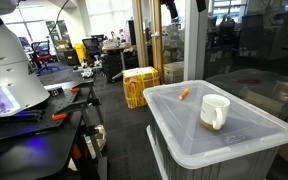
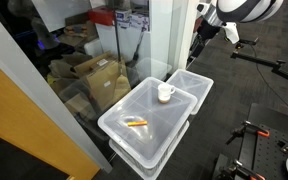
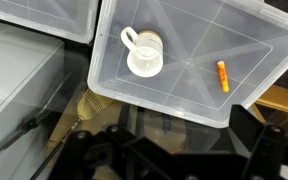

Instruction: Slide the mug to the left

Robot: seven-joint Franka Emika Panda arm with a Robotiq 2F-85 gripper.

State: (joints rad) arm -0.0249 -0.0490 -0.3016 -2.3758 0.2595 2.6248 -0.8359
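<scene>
The white mug (image 1: 214, 111) with a loop handle and a brownish base band stands upright on the translucent lid (image 1: 246, 137) of a plastic bin. It shows in both exterior views (image 2: 165, 93) and from above in the wrist view (image 3: 144, 53). My gripper (image 2: 197, 44) hangs high above and beside the bin, far from the mug. In the wrist view its dark fingers (image 3: 184, 152) are spread apart at the bottom edge, with nothing between them. Only its lower tip (image 1: 169, 8) shows at the top of an exterior view.
A tiny orange object (image 1: 184, 94) lies on the same lid (image 3: 184, 95), apart from the mug. A second bin (image 2: 191, 81) sits beside it. A glass wall (image 2: 154, 40), cardboard boxes (image 2: 99, 75), a yellow crate (image 1: 139, 85) and a cluttered workbench (image 1: 34, 110) surround the bins.
</scene>
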